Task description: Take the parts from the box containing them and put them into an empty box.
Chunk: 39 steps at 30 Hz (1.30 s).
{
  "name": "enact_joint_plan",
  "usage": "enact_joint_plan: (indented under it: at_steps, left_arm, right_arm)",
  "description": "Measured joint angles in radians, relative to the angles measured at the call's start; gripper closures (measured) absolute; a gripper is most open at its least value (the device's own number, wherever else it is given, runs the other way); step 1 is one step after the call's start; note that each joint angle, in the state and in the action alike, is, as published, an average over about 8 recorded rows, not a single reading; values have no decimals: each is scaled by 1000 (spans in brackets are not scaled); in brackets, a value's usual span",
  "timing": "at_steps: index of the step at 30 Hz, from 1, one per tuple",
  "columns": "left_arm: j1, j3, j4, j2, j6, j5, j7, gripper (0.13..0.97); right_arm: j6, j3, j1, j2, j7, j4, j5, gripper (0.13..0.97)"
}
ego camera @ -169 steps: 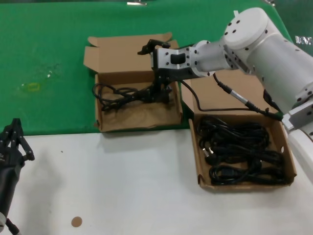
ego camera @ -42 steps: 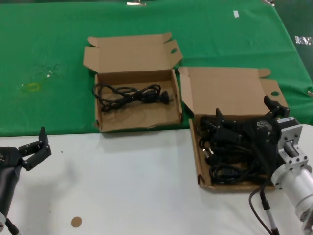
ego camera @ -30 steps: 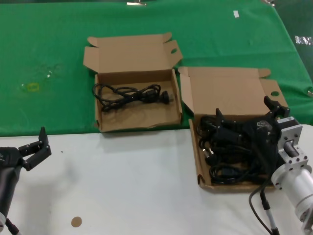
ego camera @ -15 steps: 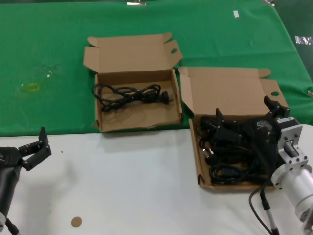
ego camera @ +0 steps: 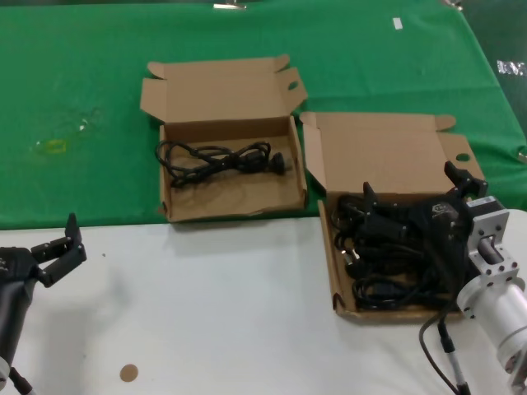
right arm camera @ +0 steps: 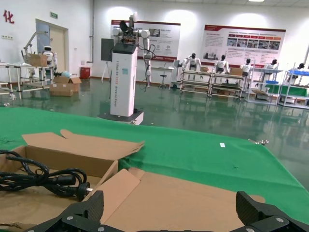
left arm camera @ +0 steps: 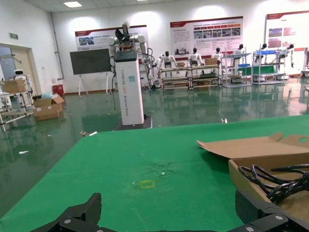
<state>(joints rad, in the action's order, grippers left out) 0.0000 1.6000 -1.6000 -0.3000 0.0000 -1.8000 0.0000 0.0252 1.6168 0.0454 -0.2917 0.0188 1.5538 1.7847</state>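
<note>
Hovering open-fingered, right hand (ego camera: 412, 210) (ego camera: 486, 284) sits above cable-filled box.

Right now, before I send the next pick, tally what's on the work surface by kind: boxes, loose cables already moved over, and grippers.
Cardboard boxes: 2, the far box and the near box
Cable in the far box: 1
Cable pile in the near box: 1, strands too tangled to count
Grippers: 2, left gripper and right gripper
Total: 6

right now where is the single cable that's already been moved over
In the head view, the lone black cable lies inside the left cardboard box on the green cloth, beside the fuller right box.
</note>
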Motion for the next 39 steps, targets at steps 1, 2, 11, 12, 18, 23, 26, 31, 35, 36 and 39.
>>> enact_joint_plan:
  at_steps: [1,2,11,12,18,23,26,31,35,36,39]
  left_arm:
    - [0,0,0,0,0,0,0,132]
    - [0,0,0,0,0,0,0,132]
    - [0,0,0,0,0,0,0,132]
    - [0,0,0,0,0,0,0,132]
    - [0,0,0,0,0,0,0,132]
    - [0,0,0,0,0,0,0,132]
    - [0,0,0,0,0,0,0,132]
    - [0,0,0,0,0,0,0,132]
    - [0,0,0,0,0,0,0,132]
    - [0,0,0,0,0,0,0,132]
    - [0,0,0,0,0,0,0,132]
  right_arm:
    - [0,0,0,0,0,0,0,129]
    - [0,0,0,0,0,0,0,129]
    - [0,0,0,0,0,0,0,129]
    - [0,0,0,0,0,0,0,129]
    - [0,0,0,0,0,0,0,129]
    - [0,0,0,0,0,0,0,129]
    - [0,0,0,0,0,0,0,129]
    - [0,0,0,0,0,0,0,129]
    - [0,0,0,0,0,0,0,129]
    - [0,0,0,0,0,0,0,129]
    - [0,0,0,0,0,0,0,129]
